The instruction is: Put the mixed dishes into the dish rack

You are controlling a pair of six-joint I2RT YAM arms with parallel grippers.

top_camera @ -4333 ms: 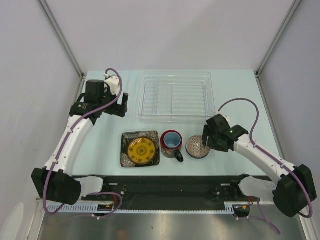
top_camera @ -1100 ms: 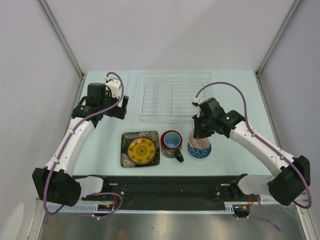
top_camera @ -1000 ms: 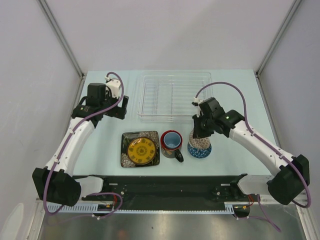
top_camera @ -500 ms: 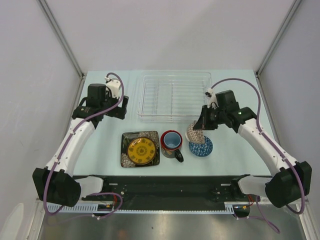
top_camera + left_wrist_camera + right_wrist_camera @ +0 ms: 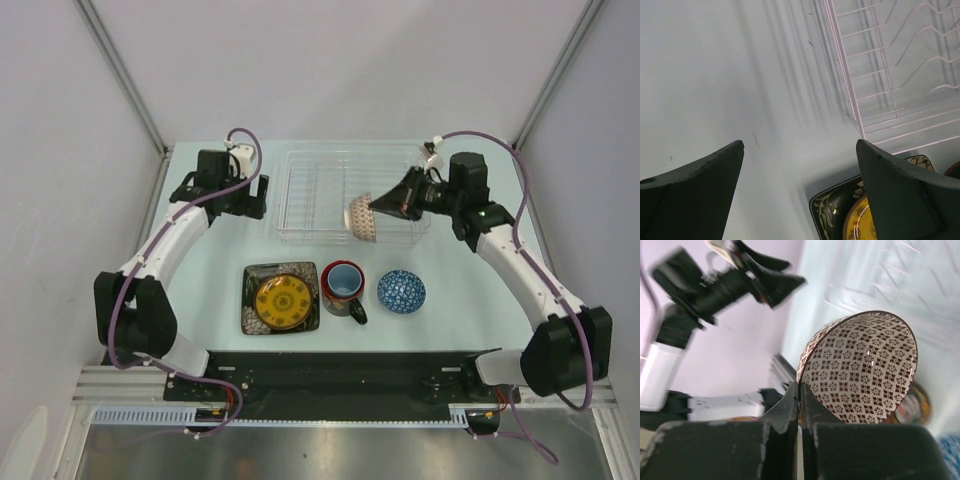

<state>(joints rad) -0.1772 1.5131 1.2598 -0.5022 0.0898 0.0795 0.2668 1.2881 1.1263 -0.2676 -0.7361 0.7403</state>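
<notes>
You're pinching the brown-patterned bowl (image 5: 362,216) by its rim w/ R jaws shut, holding it on edge over the dish rack (image 5: 284,200), prob. to slot btwn ribs; L jaws gaping wide, empty, beside rack.

Below the right pincer (image 5: 378,207), nipped on the rim of a tilted brown-patterned bowl (image 5: 362,217), the dish rack (image 5: 320,185) offers open wire floor to its left and behind, while the bowl hangs over the rack's near wall. Nearer than that pincer, the square plate (image 5: 281,298), red mug (image 5: 343,283) and blue bowl (image 5: 401,291) crowd one row, with a gap only between mug and blue bowl. The left pincer (image 5: 800,147), jaws wide, has bare table beneath and leftward; the rack's left wall stands just right of it, the plate's corner by its right finger.
</notes>
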